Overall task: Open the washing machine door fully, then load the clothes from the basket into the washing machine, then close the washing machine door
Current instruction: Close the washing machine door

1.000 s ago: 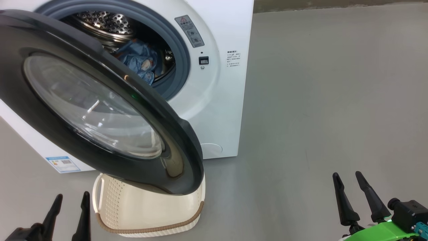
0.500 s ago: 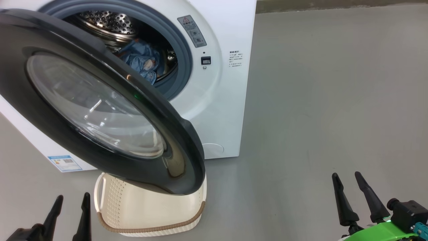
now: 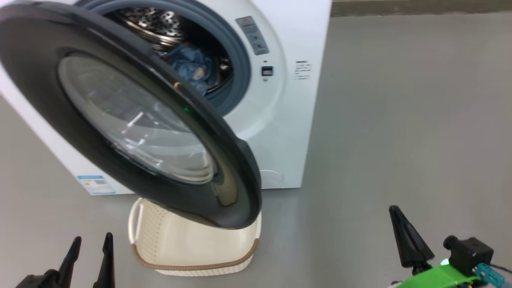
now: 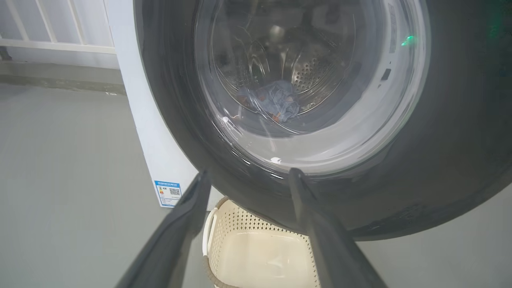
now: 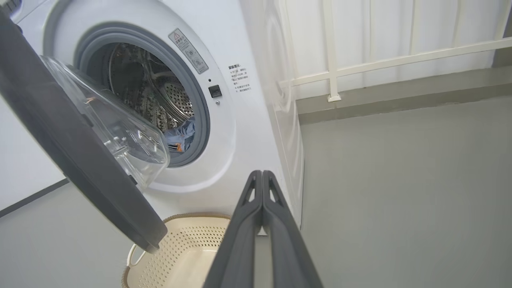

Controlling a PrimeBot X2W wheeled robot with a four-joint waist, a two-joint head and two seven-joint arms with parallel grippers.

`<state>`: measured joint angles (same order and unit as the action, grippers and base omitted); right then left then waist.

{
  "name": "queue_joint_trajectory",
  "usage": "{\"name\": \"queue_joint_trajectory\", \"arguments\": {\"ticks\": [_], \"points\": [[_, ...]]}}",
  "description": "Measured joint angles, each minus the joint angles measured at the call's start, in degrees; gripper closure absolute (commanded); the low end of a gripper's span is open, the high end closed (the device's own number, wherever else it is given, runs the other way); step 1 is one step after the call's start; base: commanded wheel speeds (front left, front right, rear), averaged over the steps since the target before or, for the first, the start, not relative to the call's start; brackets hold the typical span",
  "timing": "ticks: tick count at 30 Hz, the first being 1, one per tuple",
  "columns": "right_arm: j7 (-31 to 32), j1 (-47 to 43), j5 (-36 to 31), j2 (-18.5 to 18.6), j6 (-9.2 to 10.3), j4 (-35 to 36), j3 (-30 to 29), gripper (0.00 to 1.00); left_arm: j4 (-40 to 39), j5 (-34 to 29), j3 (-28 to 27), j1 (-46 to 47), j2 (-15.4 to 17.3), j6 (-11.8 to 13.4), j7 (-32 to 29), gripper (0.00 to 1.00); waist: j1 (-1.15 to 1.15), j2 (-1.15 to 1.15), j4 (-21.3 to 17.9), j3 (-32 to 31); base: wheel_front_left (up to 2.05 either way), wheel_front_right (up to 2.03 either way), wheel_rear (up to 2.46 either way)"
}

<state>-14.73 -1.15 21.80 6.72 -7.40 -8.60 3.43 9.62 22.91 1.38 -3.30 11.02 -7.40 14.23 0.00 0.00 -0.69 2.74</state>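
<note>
Washing machine door (image 3: 132,120) hangs swung out from the white washing machine (image 3: 288,120), with a wide glossy black rim and a clear glass bowl bulging on its inner face. Its lower edge overhangs the basket (image 3: 192,244), which sits on the smooth grey floor (image 3: 400,120) just in front of the machine. Clothes (image 3: 192,70), light blue with orange-brown specks, lie inside the perforated steel drum (image 3: 156,20), behind the grey-blue rubber gasket (image 3: 240,68). The basket is cream plastic with perforated walls, a brown woven-look rim and a smooth bottom. Left tool (image 3: 93,237) sits low left, dark fingers spread wide, nothing between them. Right tool (image 3: 395,210) is at lower right, fingers pressed into one spike, gripping nothing. There's plenty of open floor right of the machine.
</note>
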Motion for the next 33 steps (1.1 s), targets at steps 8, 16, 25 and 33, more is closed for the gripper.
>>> {"name": "queue_joint_trajectory", "arguments": {"ticks": [8, 16, 25, 33], "points": [[0.00, 5.67, 1.08, -1.11, 0.00, 6.65, 4.49, 1.00, 0.16, 0.10, -0.56, -0.40, -1.37, 0.00, 0.00, 0.00, 0.00, 0.00, 4.33, -0.70, 0.00, 0.00, 0.00], [0.00, 10.69, 2.50, -1.64, 0.00, 15.86, 14.62, 1.00, -0.51, 0.11, -0.22, -0.47, -2.10, 0.00, 0.01, 0.00, 0.00, 0.00, 8.86, -1.40, 0.00, 0.00, 0.00], [0.00, 10.57, 3.65, -1.83, 0.00, 11.58, 25.12, 1.00, -1.16, 0.11, 0.03, -0.47, -3.01, 0.00, 0.18, 0.00, 0.00, 0.00, 12.42, -1.51, 0.00, 0.00, 0.00], [0.00, 10.46, 5.91, -2.10, 0.00, 1.92, 27.57, 1.00, -1.29, 0.27, 0.66, -0.47, -4.16, 0.00, 0.38, 0.00, 0.00, 0.00, 14.06, -0.81, 0.00, 0.00, 0.00]]}}
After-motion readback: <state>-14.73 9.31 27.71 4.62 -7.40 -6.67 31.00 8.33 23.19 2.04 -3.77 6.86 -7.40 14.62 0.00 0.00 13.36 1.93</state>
